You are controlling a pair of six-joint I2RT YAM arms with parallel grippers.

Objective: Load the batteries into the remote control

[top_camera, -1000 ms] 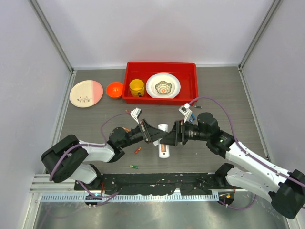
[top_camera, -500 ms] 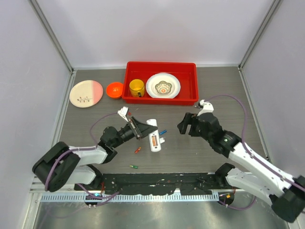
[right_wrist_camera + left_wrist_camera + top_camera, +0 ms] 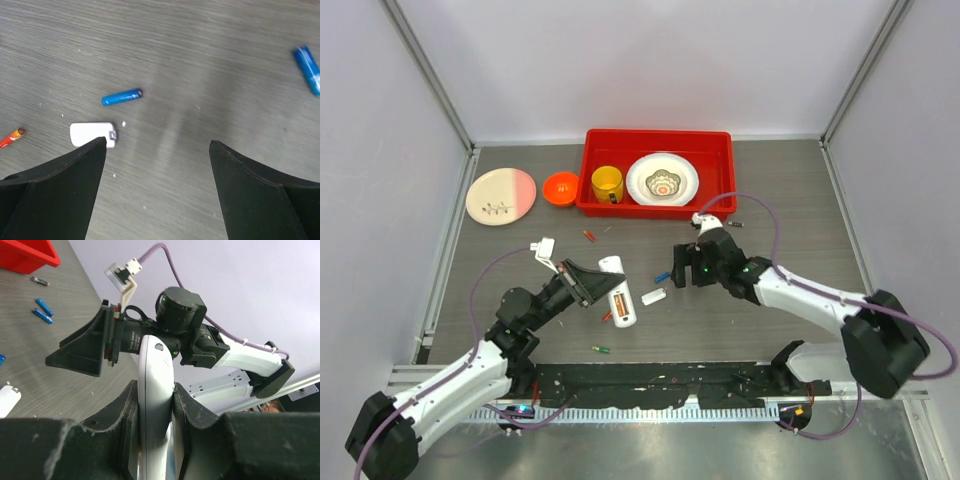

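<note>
Left end effector (image 3: 590, 284) clamps the remote control (image 3: 619, 298) tilted over the bench (image 3: 790, 210), while the right end effector (image 3: 157, 150) gapes empty above a blue battery (image 3: 122, 97) beside the back cover (image 3: 92, 134): a skewed pinch could roll the battery away.

One remote control (image 3: 617, 290), one white back cover (image 3: 653, 297), three blue batteries (image 3: 44, 304), one red tray (image 3: 715, 180), one yellow cup (image 3: 607, 183).
</note>
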